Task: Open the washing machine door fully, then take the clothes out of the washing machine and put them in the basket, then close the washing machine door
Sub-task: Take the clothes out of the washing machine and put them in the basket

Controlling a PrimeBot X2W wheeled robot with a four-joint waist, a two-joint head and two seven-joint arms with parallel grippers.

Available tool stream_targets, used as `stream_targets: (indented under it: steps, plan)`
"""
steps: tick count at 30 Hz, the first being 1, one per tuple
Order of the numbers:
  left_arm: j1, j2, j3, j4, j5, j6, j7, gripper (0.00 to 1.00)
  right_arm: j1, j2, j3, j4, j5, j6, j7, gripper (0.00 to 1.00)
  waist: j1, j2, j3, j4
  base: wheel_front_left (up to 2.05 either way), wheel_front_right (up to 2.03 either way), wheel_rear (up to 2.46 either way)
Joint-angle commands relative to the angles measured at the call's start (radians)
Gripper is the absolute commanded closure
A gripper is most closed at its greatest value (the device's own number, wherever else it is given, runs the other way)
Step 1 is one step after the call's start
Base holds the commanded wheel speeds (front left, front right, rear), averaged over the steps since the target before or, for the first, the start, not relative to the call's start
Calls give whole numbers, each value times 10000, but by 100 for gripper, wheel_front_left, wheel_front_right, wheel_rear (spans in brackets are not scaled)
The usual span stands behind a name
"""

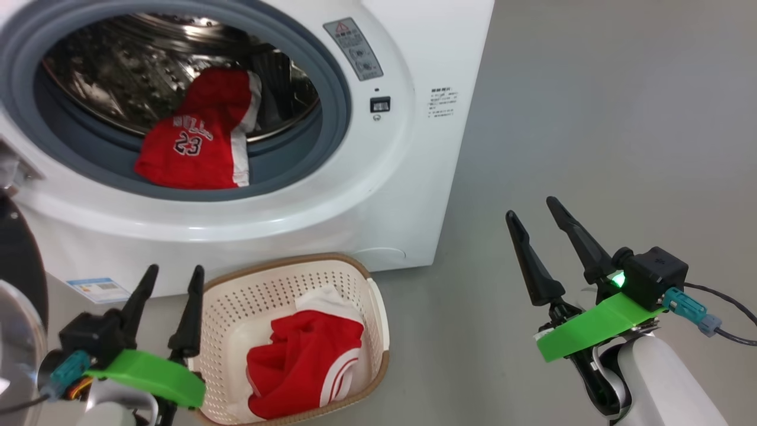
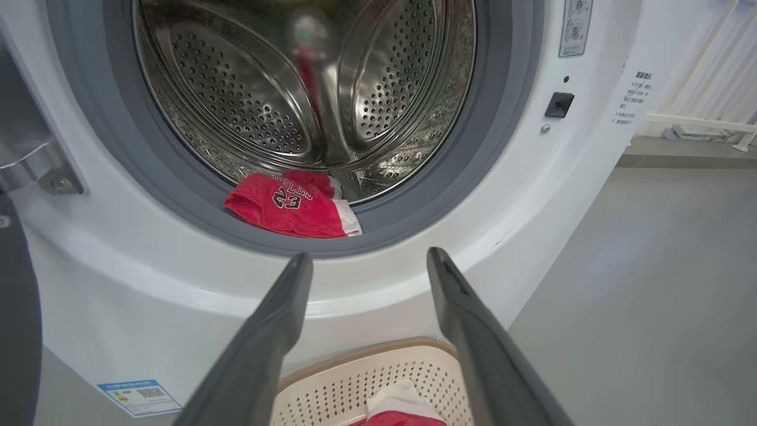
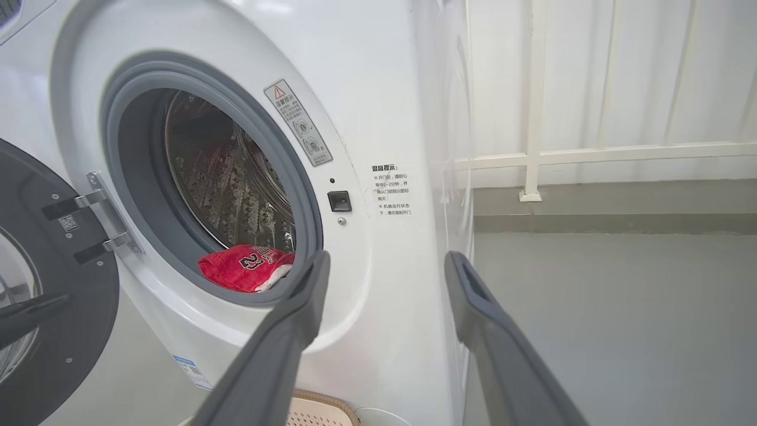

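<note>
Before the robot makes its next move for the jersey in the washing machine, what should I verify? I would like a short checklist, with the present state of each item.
1. washing machine door swung away from the opening: ok.
2. left tool open, holding nothing: ok.
3. right tool open, holding nothing: ok.
4. jersey lying on the grey seal at the bottom of the opening, unobstructed: ok.
5. basket standing below the opening, with room beside the shorts: ok.
6. More clothes hidden under the jersey: cannot tell.
</note>
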Motion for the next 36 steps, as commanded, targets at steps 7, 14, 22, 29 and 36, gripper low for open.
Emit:
stream_targets:
  steps: [7,14,22,29,36]
  plan:
    - [905,614,854,-1755,41,547,-108,0,314,-132,198,-223,81,16,-46,0,0,0,-559,143,0,0,0]
    - [1387,878,1088,-2898,16,945,94,0,447,-206,172,-211,108,16,-46,0,0,0,-753,177,0,0,0]
    - [1776,958,1179,-3742,-76,1244,308,0,509,-275,143,-205,130,16,-46,0,0,0,-873,158,0,0,0]
    - [1888,875,1165,-3962,-142,1367,297,0,497,-285,131,-211,130,16,-46,0,0,0,-836,143,0,0,0]
    - [1856,863,1127,-3904,-178,1366,266,0,485,-294,120,-213,127,16,-46,0,0,0,-778,147,0,0,0]
